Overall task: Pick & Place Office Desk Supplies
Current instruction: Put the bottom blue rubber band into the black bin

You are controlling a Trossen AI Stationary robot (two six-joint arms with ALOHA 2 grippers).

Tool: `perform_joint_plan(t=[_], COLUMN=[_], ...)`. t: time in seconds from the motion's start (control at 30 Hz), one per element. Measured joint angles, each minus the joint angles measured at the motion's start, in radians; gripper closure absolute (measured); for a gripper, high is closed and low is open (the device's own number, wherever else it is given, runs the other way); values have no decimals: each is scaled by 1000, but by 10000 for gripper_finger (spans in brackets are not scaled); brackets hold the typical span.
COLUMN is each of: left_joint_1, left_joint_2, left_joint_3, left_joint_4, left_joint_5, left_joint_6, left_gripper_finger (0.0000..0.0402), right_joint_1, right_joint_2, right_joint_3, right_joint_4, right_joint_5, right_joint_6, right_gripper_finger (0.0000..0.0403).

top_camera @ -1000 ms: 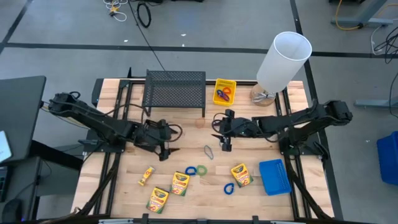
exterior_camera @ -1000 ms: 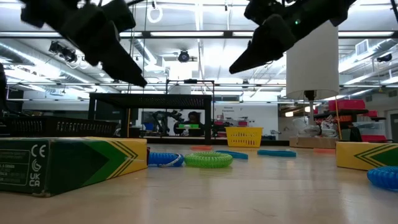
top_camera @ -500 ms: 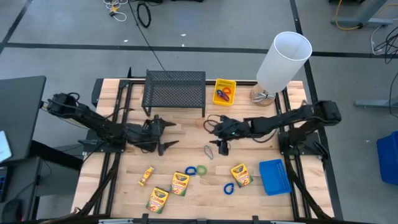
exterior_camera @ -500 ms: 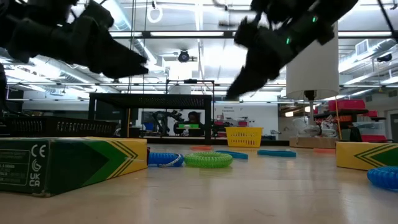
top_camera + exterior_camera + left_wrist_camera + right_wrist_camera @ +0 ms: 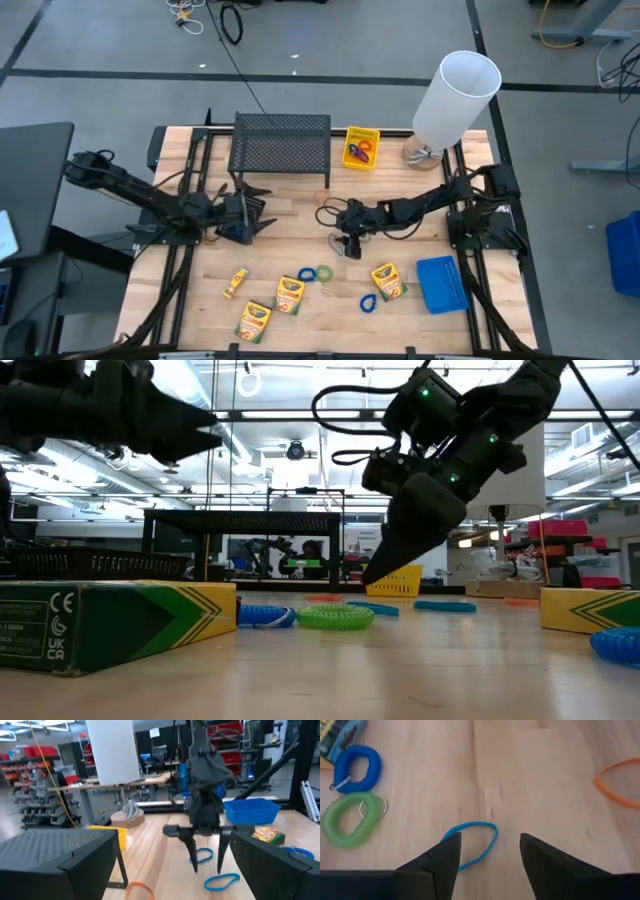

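Both arms are matte black, built of jointed segments. The right arm [image 5: 455, 435] carries looping black cables and small green indicator lights; its pincer [image 5: 206, 851] ends in two slim, tapering black fingers [image 5: 445, 860].

The left dark six-joint arm is raised and stretched from the left edge toward the middle of the wooden counter [image 5: 300, 215], with its two-finger left end effector [image 5: 262, 208] held level and its fingers spread wide apart; nothing is held between them. The right dark arm is extended from the right side toward the centre, its wrist bent downward. The right end effector [image 5: 346, 245] is pointed down at the counter, fingers [image 5: 445, 857] parted and empty; the tips seem to stand just above the surface, though contact cannot be judged.
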Motion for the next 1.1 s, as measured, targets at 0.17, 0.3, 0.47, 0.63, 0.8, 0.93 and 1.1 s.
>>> perform_joint_plan(t=[0.17, 0.3, 0.47, 0.63, 0.8, 0.93, 1.1], left_joint_1=[-28, -58, -86, -101, -113, -119, -119], left_joint_2=[-81, -117, -138, -138, -138, -138, -137], left_joint_3=[-1, 0, 0, 0, 0, 0, 0], left_joint_4=[-40, -58, -74, -79, -86, -87, -93], left_joint_5=[-16, -55, -96, -102, -90, -66, -60], left_joint_6=[34, 59, 72, 67, 35, 20, 5], left_gripper_finger=[12, 12, 12, 12, 12, 12, 12], right_joint_1=[29, 51, 72, 75, 72, 60, 44], right_joint_2=[57, 106, 127, 124, 124, 127, 127], right_joint_3=[36, 77, 97, 95, 93, 91, 91], right_joint_4=[-6, -51, -78, -68, -49, 20, 167], right_joint_5=[16, 75, 147, 175, 187, 164, 133], right_joint_6=[0, -1, 0, -1, -39, -68, -118], right_gripper_finger=[190, 202, 246, 340, 392, 399, 401])
